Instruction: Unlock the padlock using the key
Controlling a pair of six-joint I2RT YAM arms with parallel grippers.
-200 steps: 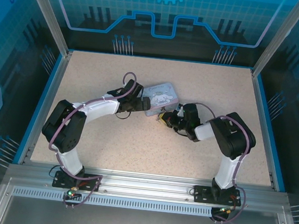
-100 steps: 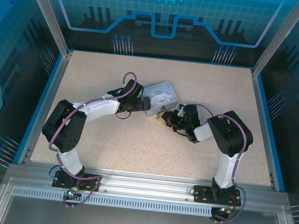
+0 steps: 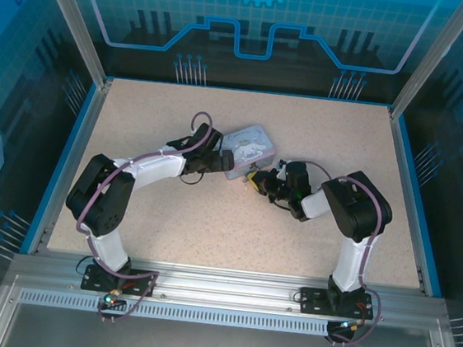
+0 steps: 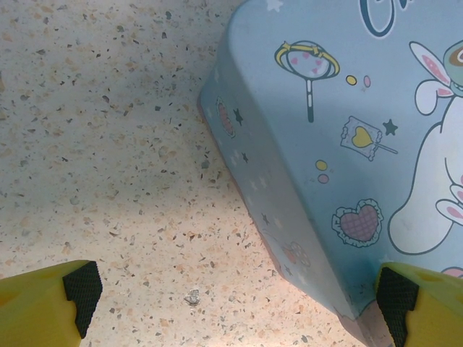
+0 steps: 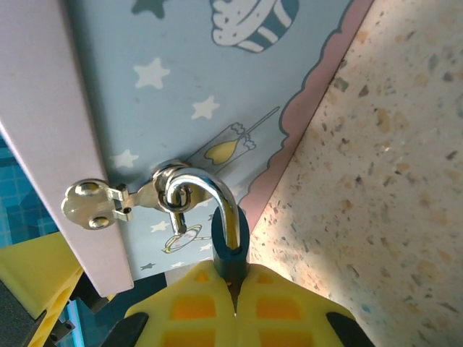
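The padlock (image 5: 231,249) has a dark blue body and a chrome shackle (image 5: 206,191) hooked through the ring of the tin's metal hasp (image 5: 94,202). My right gripper (image 5: 233,293) is shut on the padlock's body, its yellow fingers (image 5: 181,307) pressed together around it. From above, the padlock (image 3: 253,177) hangs at the tin's near right side with the right gripper (image 3: 262,182) on it. My left gripper (image 4: 239,296) is open, its pads (image 4: 81,286) wide apart, with the tin's corner just inside the right pad. The key is hidden.
The pale blue tin box (image 3: 248,147) with cartoon prints (image 4: 325,144) lies mid-table between both grippers. A tiny grey speck (image 4: 192,296) lies on the speckled tabletop (image 3: 210,221). Blue rails (image 3: 76,157) and glass walls bound the table.
My right gripper has edged slightly left and toward the tin with the padlock in it. The left arm has stayed put.
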